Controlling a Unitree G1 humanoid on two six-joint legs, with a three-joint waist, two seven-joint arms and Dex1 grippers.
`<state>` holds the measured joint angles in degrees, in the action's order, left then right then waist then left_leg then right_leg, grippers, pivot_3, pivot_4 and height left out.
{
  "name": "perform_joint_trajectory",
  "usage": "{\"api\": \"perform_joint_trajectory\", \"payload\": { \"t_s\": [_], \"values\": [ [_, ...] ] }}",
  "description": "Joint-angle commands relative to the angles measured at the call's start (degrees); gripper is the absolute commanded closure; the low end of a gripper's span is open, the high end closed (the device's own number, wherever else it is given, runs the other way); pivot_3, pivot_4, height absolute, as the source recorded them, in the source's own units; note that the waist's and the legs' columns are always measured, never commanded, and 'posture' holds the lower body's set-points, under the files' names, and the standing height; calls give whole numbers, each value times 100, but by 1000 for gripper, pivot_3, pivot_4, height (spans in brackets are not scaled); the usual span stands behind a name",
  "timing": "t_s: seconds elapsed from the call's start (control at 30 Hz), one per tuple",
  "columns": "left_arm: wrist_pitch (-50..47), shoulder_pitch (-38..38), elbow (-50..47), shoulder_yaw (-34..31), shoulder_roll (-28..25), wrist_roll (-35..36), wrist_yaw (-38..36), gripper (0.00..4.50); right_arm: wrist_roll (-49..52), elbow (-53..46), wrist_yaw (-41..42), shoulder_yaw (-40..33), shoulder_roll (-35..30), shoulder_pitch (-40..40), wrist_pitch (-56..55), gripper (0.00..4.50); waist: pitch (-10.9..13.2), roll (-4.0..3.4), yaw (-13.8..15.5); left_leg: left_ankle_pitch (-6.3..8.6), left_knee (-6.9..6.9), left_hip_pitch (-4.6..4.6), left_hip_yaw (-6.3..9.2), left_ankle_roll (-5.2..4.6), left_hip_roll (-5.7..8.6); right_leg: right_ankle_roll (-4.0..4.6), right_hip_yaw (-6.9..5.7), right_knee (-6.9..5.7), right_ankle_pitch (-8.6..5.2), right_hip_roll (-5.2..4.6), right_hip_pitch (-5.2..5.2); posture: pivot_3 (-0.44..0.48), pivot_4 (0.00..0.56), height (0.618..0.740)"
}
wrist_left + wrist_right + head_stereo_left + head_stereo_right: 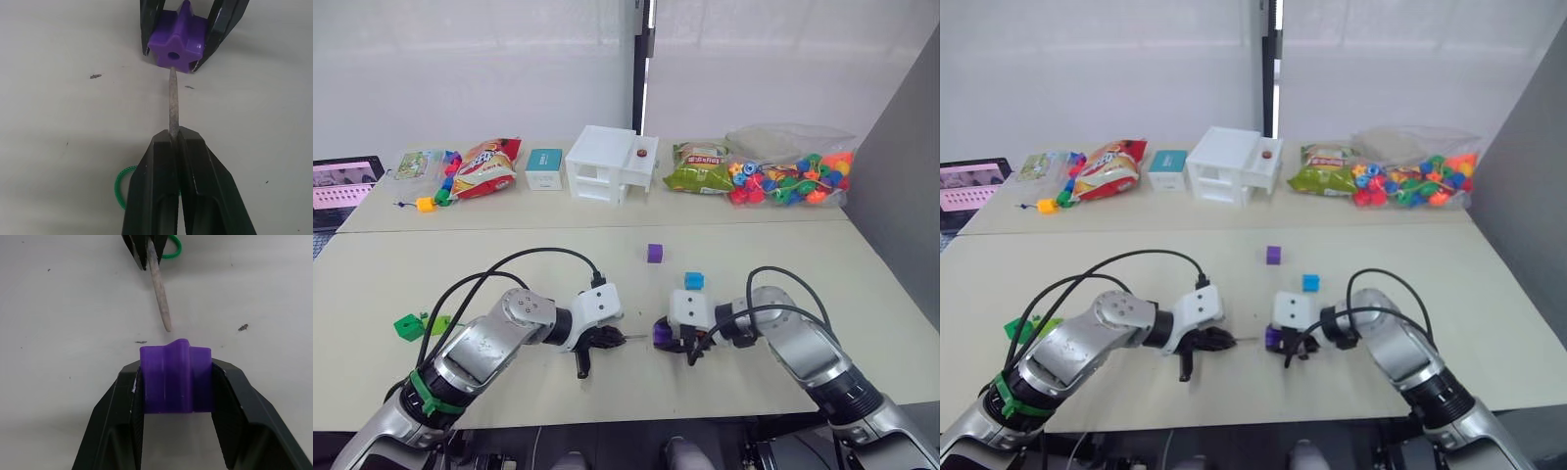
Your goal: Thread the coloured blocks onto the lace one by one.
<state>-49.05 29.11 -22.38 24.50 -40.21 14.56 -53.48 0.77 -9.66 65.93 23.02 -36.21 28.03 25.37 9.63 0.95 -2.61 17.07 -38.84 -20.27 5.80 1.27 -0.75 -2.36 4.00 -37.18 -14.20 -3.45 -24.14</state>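
1. Working over the pale table, I keep both arms low near its front edge, so the two pieces I need to join meet close to the surface between them.
2. My right pincer is clamped on a purple block, gripping its two sides so that the holed face stays bare and turned toward my other arm.
3. My left pincer is closed tight on the stiff pale tip of the lace, pinching it far enough back that the point sticks out free ahead of the fingers.
4. That point sits just short of the block, and in the left wrist view it lies slightly below the hole; I judge a small lift is needed before pushing through.
5. A loop of green cord trails on the table behind my left fingers, slack, so it should not drag on the tip.
6. Waiting blocks lie apart: a second purple one and a blue one beyond my right pincer, and two green ones beside my left arm.
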Motion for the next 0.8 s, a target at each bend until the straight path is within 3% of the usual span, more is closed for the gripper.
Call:
{"api": "perform_joint_trajectory", "payload": {
  "t_s": [0.03,0.8],
  "values": [
    [131,68,-37,15,65,-64,17,4500,56,-104,67,195,53,-145,35,3139,0,0,-1,0,0,0,0,0,0,0,0,0,0,0,0,0,150,740],
    [518,-71,37,184,371,-214,39,4500,166,-579,36,225,101,-246,422,3139,0,0,13,0,-1,-1,0,0,0,0,0,0,0,-1,1,0,150,740]
  ]
}}
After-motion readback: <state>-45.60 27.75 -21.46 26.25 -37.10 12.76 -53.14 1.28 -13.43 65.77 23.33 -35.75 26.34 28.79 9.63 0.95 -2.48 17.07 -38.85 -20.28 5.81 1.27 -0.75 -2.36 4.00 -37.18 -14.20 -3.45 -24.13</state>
